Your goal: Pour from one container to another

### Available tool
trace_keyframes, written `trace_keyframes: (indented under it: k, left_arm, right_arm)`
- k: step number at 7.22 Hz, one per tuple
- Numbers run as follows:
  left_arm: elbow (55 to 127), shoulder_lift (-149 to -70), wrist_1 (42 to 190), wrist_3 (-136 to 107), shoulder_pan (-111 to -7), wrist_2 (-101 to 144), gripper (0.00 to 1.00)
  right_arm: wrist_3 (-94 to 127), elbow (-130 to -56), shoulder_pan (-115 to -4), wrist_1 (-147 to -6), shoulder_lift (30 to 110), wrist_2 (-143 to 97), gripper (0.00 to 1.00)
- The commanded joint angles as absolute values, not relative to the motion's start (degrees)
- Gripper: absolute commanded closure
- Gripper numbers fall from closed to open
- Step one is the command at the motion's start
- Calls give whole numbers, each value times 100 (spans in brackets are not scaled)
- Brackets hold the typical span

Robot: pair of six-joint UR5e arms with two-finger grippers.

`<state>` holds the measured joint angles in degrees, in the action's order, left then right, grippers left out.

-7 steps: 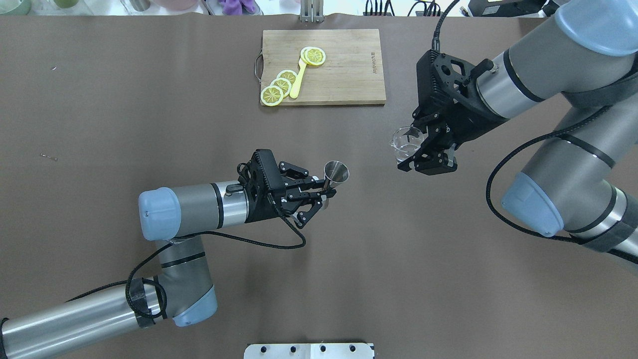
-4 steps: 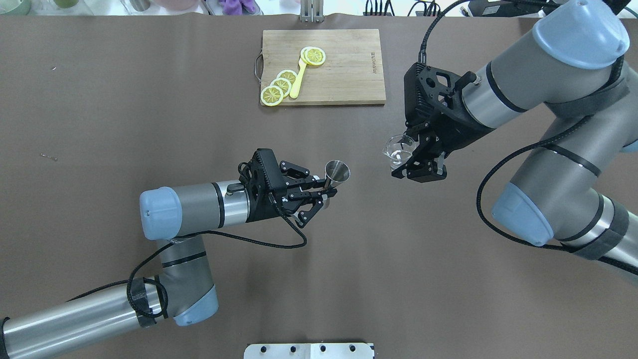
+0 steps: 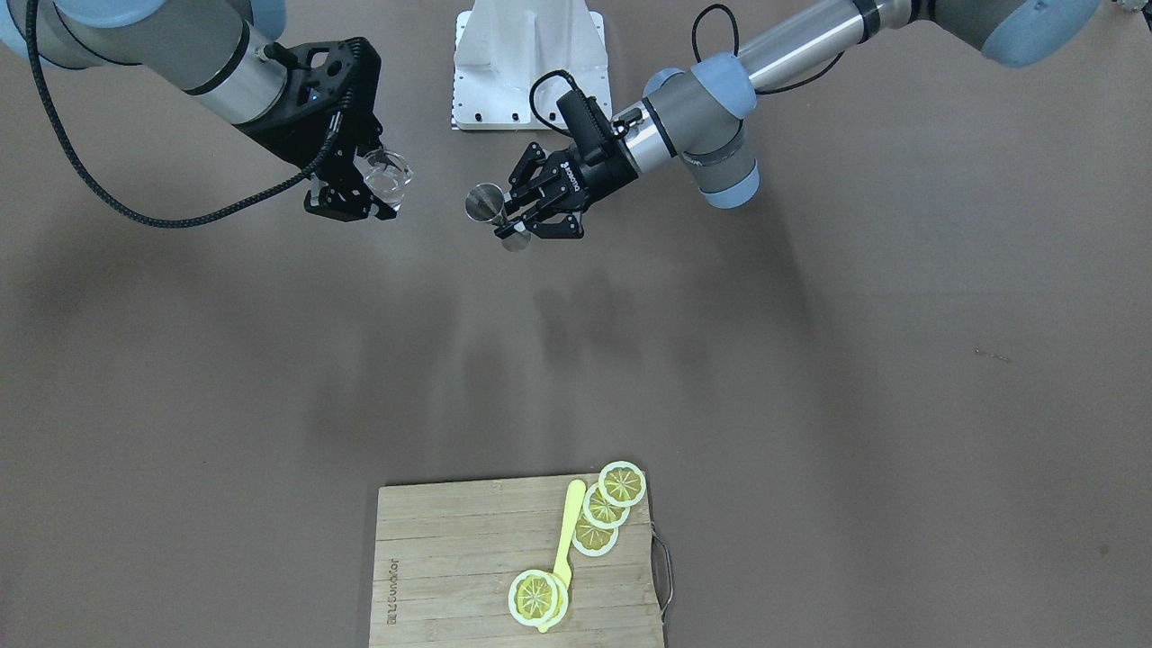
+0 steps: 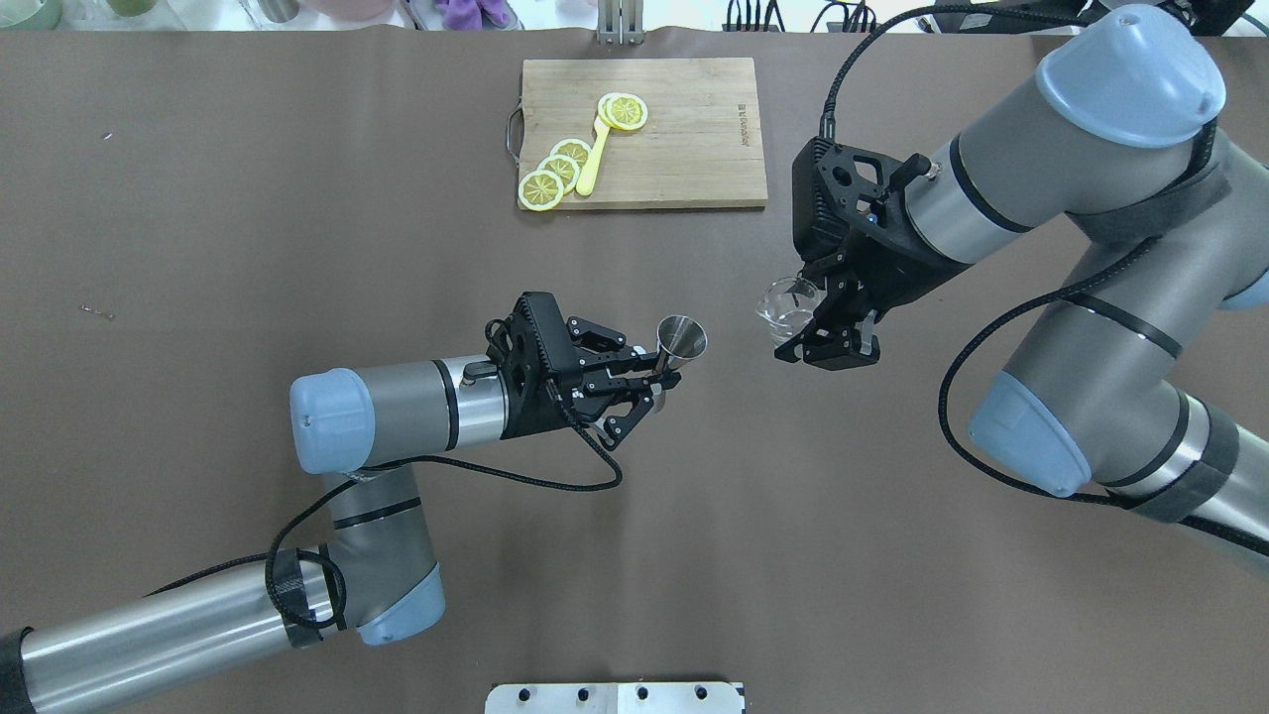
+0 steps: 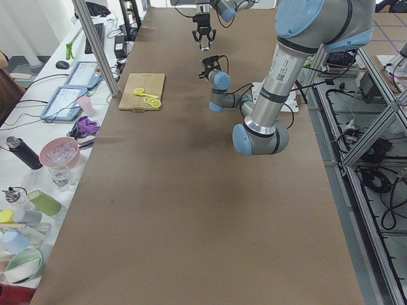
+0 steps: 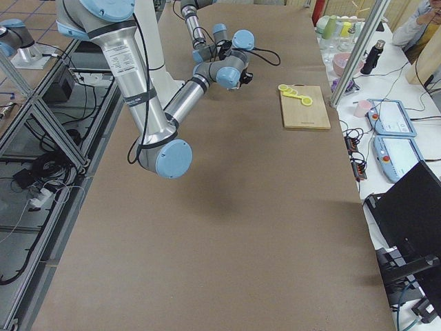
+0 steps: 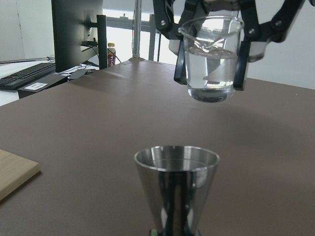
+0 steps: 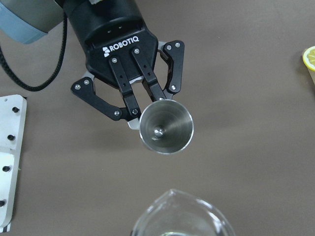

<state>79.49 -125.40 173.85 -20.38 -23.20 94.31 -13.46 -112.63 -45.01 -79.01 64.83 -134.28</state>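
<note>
The left gripper [image 4: 654, 375] was shut tight on the thin middle of a shiny metal cup [image 4: 682, 337]. The cup was shaped like a cone. It stood upright with its wide mouth up, and it was held in the air above the brown table [image 4: 297, 248]. The right gripper [image 4: 808, 309] had its 2 fingers pressed on the sides of a clear glass beaker [image 4: 781, 300]. The beaker was also up in the air and looked about upright. It had some clear liquid in it. The beaker was near the metal cup but not touching it, with a gap of bare table showing between them from above. In the left wrist view, the beaker hung higher than the cup's mouth and a bit behind it. In the right wrist view, the beaker's little pouring lip pointed toward the cup. A wooden cutting board [image 4: 684, 139] lay flat at the far side of the table, well apart from both grippers. Some yellow lemon slices [image 4: 541, 188] and a small yellow tool [image 4: 592, 164] lay on it.
</note>
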Motion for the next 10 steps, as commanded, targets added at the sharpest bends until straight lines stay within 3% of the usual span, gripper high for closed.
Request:
trace_keyframes:
  k: [1, 10]
  left_arm:
    - [7736, -12760, 17385, -2039, -2320, 9431, 100]
    - [7673, -12806, 17314, -2030, -2320, 9431, 100]
  right_arm:
    - [-1362, -11268, -4456, -8164, 6355, -13421, 100]
    - [-1371, -11312, -4535, -8656, 6285, -13026, 100]
